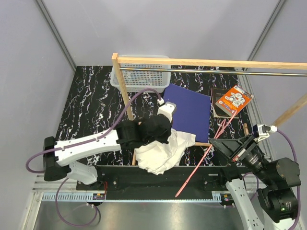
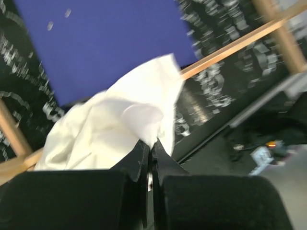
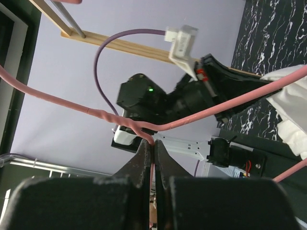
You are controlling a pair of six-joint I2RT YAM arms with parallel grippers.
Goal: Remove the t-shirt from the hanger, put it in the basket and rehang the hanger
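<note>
T-shirt (image 1: 160,155) hangs bunched over the table (image 1: 91,100) near the arm bases, pinched in the left gripper's (image 2: 151,144) clenched fingers. Hanger (image 3: 216,110), clamped by the right gripper (image 3: 153,143), runs diagonally just right of it; separation likely needs a sideways pull.

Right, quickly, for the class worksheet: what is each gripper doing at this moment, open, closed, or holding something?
Left gripper: closed, fingers pinching the t-shirt.
Right gripper: closed, fingers clamped on the hanger.
</note>
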